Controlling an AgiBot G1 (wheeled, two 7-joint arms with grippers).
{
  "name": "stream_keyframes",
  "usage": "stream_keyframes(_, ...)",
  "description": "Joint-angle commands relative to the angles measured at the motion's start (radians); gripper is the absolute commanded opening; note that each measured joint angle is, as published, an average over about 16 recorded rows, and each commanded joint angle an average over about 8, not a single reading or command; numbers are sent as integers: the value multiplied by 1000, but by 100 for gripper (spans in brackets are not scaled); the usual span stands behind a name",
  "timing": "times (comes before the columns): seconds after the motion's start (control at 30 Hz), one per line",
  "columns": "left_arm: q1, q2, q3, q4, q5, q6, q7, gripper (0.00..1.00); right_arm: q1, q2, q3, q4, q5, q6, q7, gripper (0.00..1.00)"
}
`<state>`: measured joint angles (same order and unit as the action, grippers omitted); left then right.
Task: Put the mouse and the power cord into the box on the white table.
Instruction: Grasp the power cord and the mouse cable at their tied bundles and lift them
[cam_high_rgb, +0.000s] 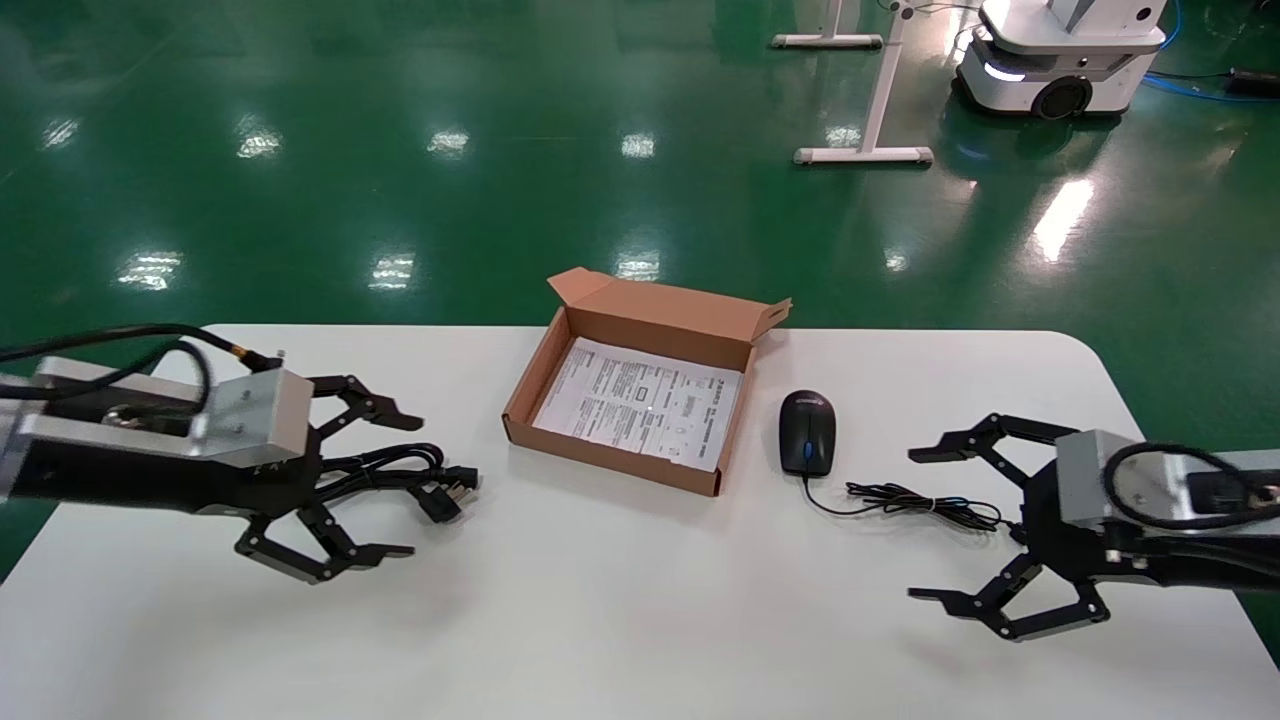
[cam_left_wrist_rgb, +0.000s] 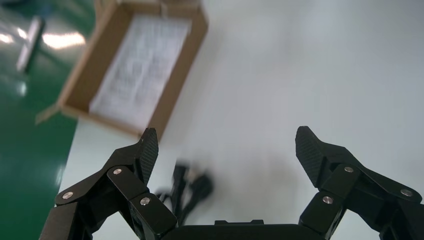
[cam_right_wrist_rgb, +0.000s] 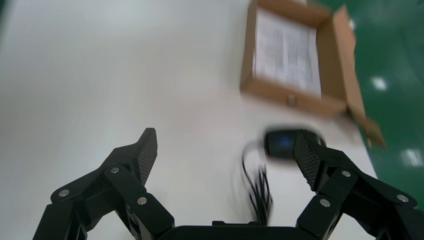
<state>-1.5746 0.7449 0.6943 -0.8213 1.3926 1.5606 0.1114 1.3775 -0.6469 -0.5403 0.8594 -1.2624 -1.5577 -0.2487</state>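
Note:
The brown cardboard box (cam_high_rgb: 655, 315) lies open in the middle of the white table (cam_high_rgb: 640, 620), with a printed sheet lining it. The black mouse (cam_high_rgb: 807, 432) rests just right of the box, and its thin wire trails toward my right gripper (cam_high_rgb: 922, 525), which is open and empty above the table. The coiled power cord (cam_high_rgb: 405, 480) lies left of the box, and my left gripper (cam_high_rgb: 400, 485) is open over it without touching it. In the left wrist view the left gripper (cam_left_wrist_rgb: 227, 145) has the power cord (cam_left_wrist_rgb: 187, 187) near one finger. In the right wrist view the right gripper (cam_right_wrist_rgb: 225, 145) has the mouse (cam_right_wrist_rgb: 282, 142) just ahead.
Beyond the table is green floor, with a white metal-legged frame (cam_high_rgb: 880, 100) and another robot's white base (cam_high_rgb: 1060, 60) at the far right. The table's rounded right corner is close to my right arm.

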Motion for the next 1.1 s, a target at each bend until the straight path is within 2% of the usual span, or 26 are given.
stream_keyframes(0.03, -47, 33, 44, 77, 72, 0, 48, 100, 36, -18, -27, -66, -62, 7, -56, 100)
stream_keyframes(0.23, -138, 146, 121, 334, 224, -73, 210, 100, 136, -104, -101, -261, -215, 30, -211, 100)
stream_keyframes(0.4, -187, 218, 149, 510, 288, -157, 323, 100, 195, -176, -140, -421, -293, 67, -312, 100)
stream_keyframes(0.7, -217, 286, 162, 699, 317, -265, 440, 100, 260, -286, -165, -638, -346, 166, -424, 100)
stream_keyframes(0.97, -216, 308, 151, 779, 304, -317, 472, 100, 280, -353, -158, -764, -341, 249, -450, 100)
stream_keyframes(1.0, -214, 309, 149, 785, 301, -320, 474, 100, 280, -358, -156, -776, -338, 257, -450, 96)
stream_keyframes(1.03, -212, 310, 148, 790, 299, -321, 476, 95, 279, -363, -154, -787, -336, 264, -450, 88)
stream_keyframes(1.1, -209, 312, 145, 798, 295, -323, 478, 73, 277, -370, -151, -803, -332, 274, -448, 65)
